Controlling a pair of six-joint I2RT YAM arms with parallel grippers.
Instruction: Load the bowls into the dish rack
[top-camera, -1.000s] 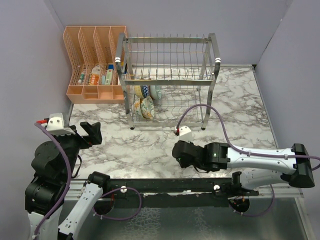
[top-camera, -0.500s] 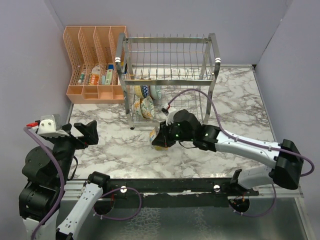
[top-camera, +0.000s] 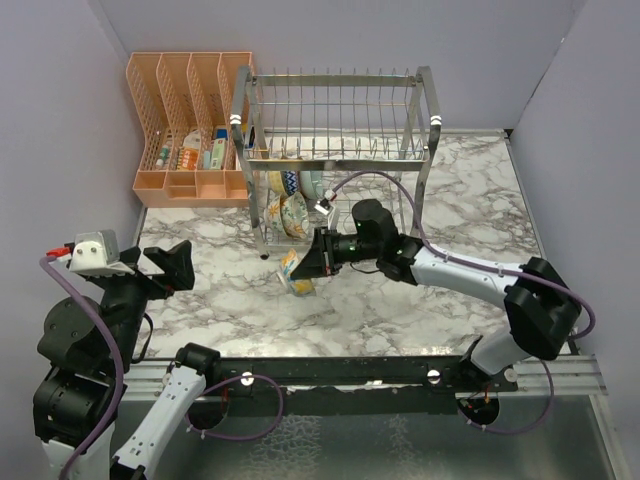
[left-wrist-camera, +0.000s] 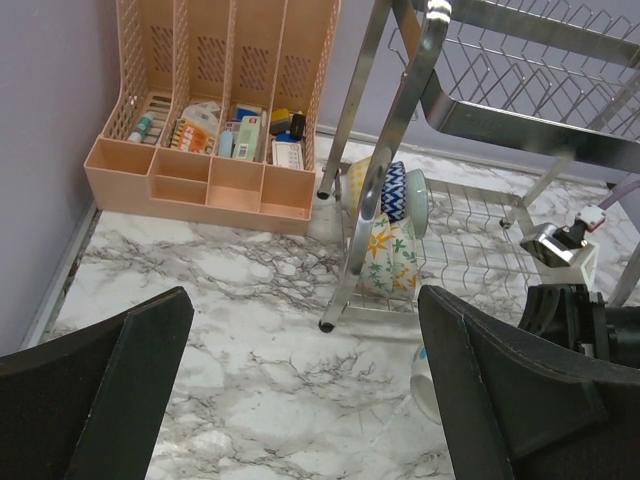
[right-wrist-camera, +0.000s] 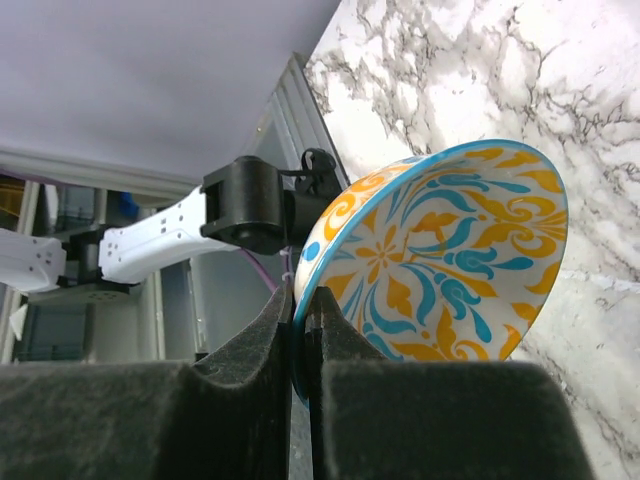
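My right gripper (top-camera: 312, 262) is shut on the rim of a bowl with an orange and blue floral design (right-wrist-camera: 440, 260), held on edge well above the marble in front of the dish rack's left leg; the bowl also shows in the top view (top-camera: 295, 273). The chrome two-tier dish rack (top-camera: 335, 160) stands at the back, with several patterned bowls (top-camera: 290, 205) on edge in its lower tier, also in the left wrist view (left-wrist-camera: 390, 240). My left gripper (left-wrist-camera: 300, 400) is open and empty, high over the left side of the table.
A peach plastic organizer (top-camera: 190, 130) with small items stands left of the rack against the back wall. The right arm's cable (top-camera: 400, 195) loops in front of the rack. Purple walls close in both sides.
My right arm has swung from the table's front right toward the rack's left front, carrying the bowl leftward and away from the arm bases. The left arm has shifted slightly.
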